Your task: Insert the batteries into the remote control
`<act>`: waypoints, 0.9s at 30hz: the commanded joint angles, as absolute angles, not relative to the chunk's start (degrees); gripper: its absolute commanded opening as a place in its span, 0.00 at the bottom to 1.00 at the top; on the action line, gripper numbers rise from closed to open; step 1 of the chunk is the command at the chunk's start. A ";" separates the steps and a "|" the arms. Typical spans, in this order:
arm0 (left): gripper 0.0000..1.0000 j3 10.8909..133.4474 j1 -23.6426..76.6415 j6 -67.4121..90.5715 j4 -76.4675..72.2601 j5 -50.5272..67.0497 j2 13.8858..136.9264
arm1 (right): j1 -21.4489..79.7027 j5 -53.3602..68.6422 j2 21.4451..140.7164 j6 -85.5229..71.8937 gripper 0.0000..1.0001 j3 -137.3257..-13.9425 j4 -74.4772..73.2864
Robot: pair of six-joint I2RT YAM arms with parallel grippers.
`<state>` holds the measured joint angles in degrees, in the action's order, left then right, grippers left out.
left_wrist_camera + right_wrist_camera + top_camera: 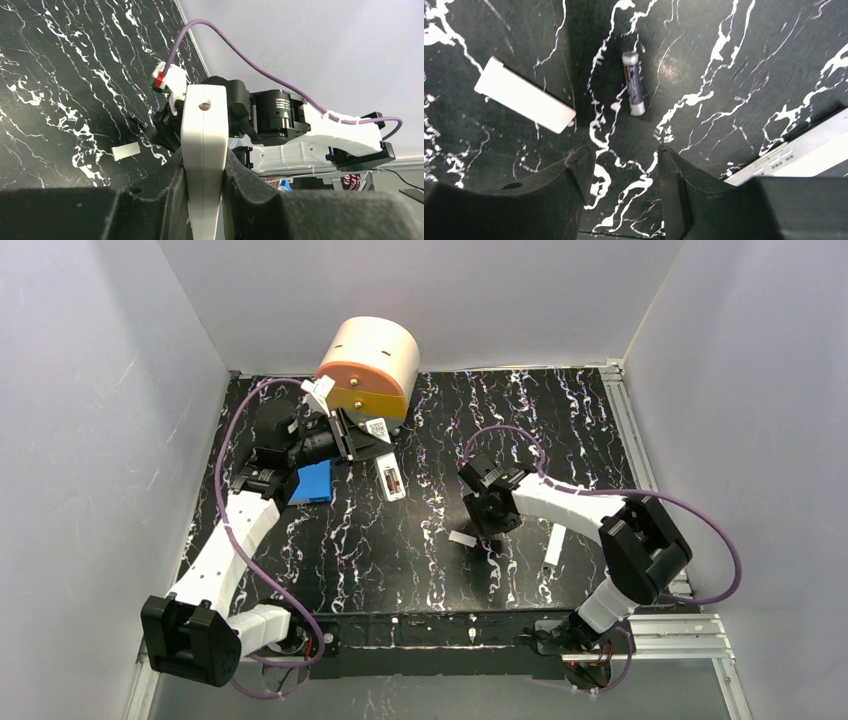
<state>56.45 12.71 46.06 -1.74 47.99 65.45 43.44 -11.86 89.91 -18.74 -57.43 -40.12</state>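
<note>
The left arm reaches toward the back of the bench (560, 430), and its fingers (150, 200) are clamped on the remote control (202, 115) - one dark pad on each broad face. In the left wrist view the white handset stands edge-on between them, a small screw showing near the top of its narrow side. From above, the remote control sits just in front of a cream and orange drum (370, 365) at the rear edge, with a dark slot open along its body. What lies in that slot looks like batteries. A blue block (315, 483) rests beside the left arm's wrist.

The right gripper (624, 152) hangs over the middle of the bench, its fingers spread apart and holding nothing. Just ahead of their tips, a battery (633, 82) lies flat on the black marbled surface - a dark cylinder with pale ends, touching neither finger. To one side of it rests the small white cover piece (524, 95), close by but apart from the battery. On the other side, well apart, is a longer white bar (794, 155), partly hidden behind the gripper body. Only this one battery lies loose.
</note>
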 commanded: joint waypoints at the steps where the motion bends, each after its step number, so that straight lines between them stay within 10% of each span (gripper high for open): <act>1: 0.00 55.84 12.48 46.58 -4.09 51.13 65.29 | 42.97 -16.67 92.45 -16.34 0.56 -59.71 -35.54; 27: 0.00 49.62 12.57 53.85 1.16 51.71 52.49 | 38.54 -10.97 98.20 -14.64 0.40 -54.61 -26.09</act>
<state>52.05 12.71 54.00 0.69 50.26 54.22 39.24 -11.35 95.72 -16.67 -55.33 -22.35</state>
